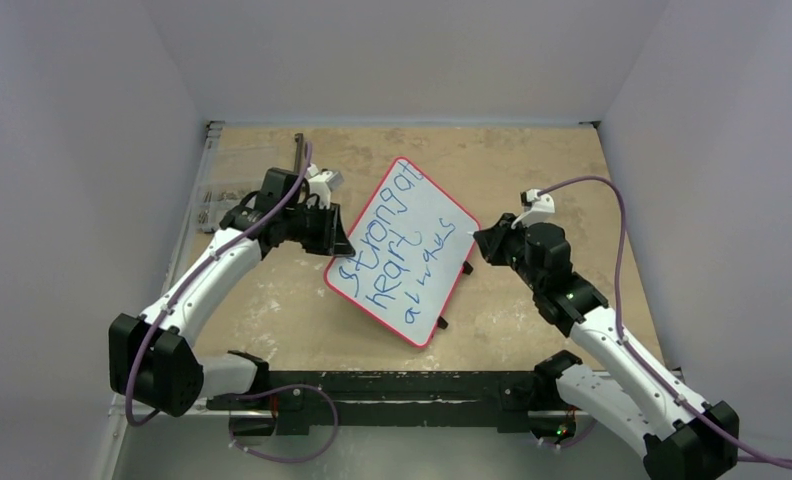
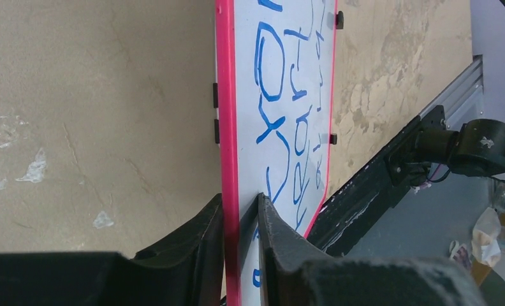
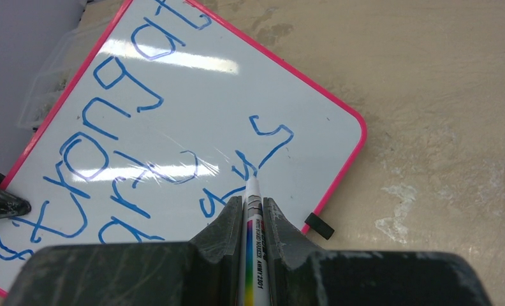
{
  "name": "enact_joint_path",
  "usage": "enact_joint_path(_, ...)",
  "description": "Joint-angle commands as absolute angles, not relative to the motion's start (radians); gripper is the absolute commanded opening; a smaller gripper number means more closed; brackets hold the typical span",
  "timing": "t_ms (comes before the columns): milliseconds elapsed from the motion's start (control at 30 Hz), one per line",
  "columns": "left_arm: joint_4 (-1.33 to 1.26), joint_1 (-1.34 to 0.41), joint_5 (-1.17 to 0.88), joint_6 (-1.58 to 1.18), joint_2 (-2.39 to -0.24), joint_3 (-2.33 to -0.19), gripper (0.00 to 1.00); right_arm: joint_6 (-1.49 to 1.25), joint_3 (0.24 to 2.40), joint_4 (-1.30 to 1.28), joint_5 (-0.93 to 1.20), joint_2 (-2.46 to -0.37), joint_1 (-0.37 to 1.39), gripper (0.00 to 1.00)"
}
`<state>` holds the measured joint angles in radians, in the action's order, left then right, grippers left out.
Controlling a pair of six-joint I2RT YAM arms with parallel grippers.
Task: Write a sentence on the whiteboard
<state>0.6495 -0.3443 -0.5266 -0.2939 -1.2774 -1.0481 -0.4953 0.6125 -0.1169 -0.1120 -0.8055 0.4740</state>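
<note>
In the top external view, the left hand (image 1: 338,240) is seen clenched on the left edge of the whiteboard (image 1: 437,200), which is set slantwise at the middle of the tan worktop (image 1: 542,170). The sentence (image 1: 390,250), written in blue, is read as "strong at heart always". Further right, a marker (image 3: 255,236) is grasped by the right hand (image 1: 480,240), its tip held to the right of the last word.
</note>
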Motion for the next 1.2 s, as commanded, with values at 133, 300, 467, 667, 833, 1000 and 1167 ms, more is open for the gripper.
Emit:
enact_joint_path(133,0.504,-0.346,-0.6,-0.366,-1.278,-1.014,0.13,-0.482,0.606,-0.097,-0.109,-0.815,0.472,0.0)
enact_joint_path(300,0.437,-0.372,-0.598,-0.404,-1.291,-0.997,0.1,-0.477,0.609,-0.1,-0.118,-0.815,0.471,0.0)
enact_joint_path(467,0.361,-0.412,-0.591,-0.455,-1.319,-0.998,0.07,-0.467,0.615,-0.113,-0.142,-0.804,0.471,0.0)
enact_joint_path(667,0.304,-0.477,-0.569,-0.499,-1.372,-1.034,0.07,-0.441,0.64,-0.139,-0.208,-0.79,0.472,0.0)
enact_joint_path(833,0.244,-0.524,-0.558,-0.534,-1.446,-1.084,0.07,-0.423,0.669,-0.15,-0.251,-0.791,0.472,0.0)
enact_joint_path(1000,0.207,-0.571,-0.555,-0.547,-1.536,-1.166,0.07,-0.403,0.707,-0.177,-0.306,-0.782,0.472,0.0)
enact_joint_path(1167,0.192,-0.613,-0.554,-0.55,-1.631,-1.265,0.07,-0.384,0.752,-0.213,-0.38,-0.757,0.472,0.0)
